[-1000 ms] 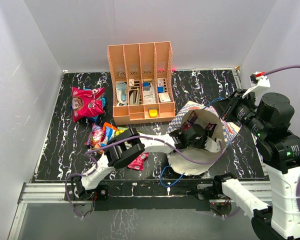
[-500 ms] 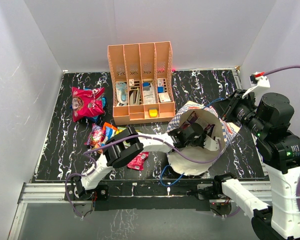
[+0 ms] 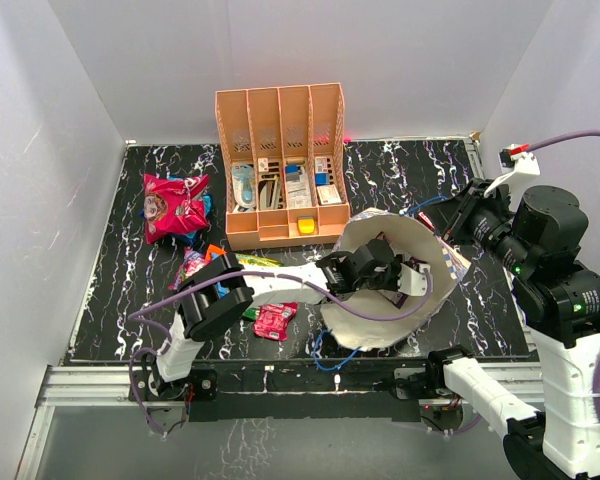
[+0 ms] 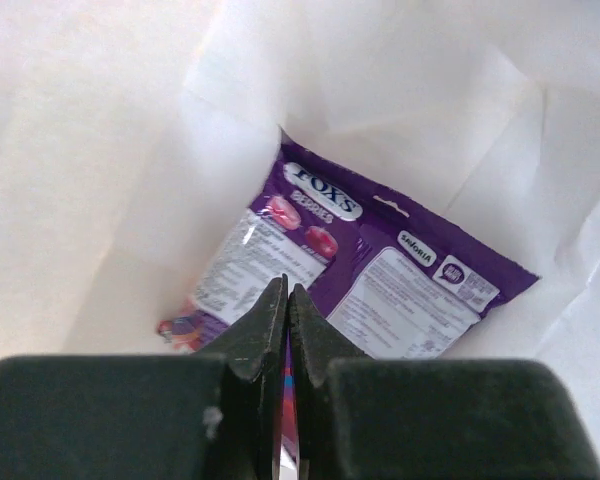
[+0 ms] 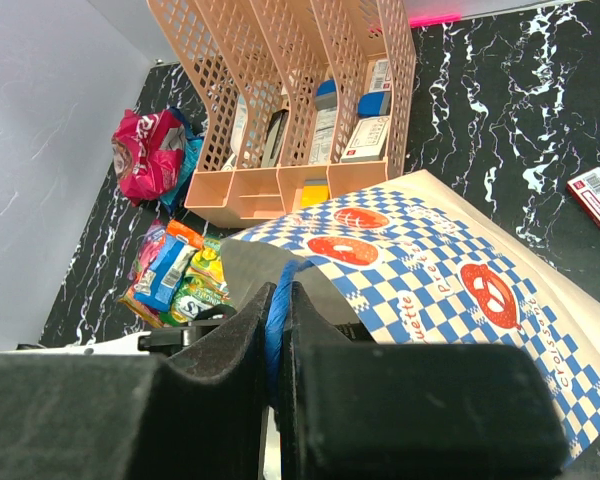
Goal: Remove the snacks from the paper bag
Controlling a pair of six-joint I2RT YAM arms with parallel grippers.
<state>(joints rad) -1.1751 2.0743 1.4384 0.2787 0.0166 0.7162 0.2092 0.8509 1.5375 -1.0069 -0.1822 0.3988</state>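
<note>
The paper bag (image 3: 375, 328) lies on its side at the table's front right, its cream mouth facing left. My left gripper (image 3: 380, 266) is inside it. In the left wrist view this gripper (image 4: 287, 290) is shut on nothing, in front of a purple FOX'S packet (image 4: 390, 275) lying on the bag's cream floor. My right gripper (image 5: 278, 290) is shut on the bag's blue cord handle (image 5: 280, 300), above the blue-red patterned outside (image 5: 450, 270). It holds that side of the bag up at the right (image 3: 462, 216). Other snacks (image 3: 202, 266) lie in a pile left of the bag.
The orange slotted desk organizer (image 3: 280, 165) stands at the back centre. A pink packet (image 3: 174, 205) lies at the far left. A red packet (image 3: 275, 321) lies by the left forearm. A small red box (image 5: 592, 190) lies on the table right of the bag.
The left gripper and forearm have drawn back to the left. The bag's mouth has shifted left with them and gapes wider. The right gripper has kept its place.
</note>
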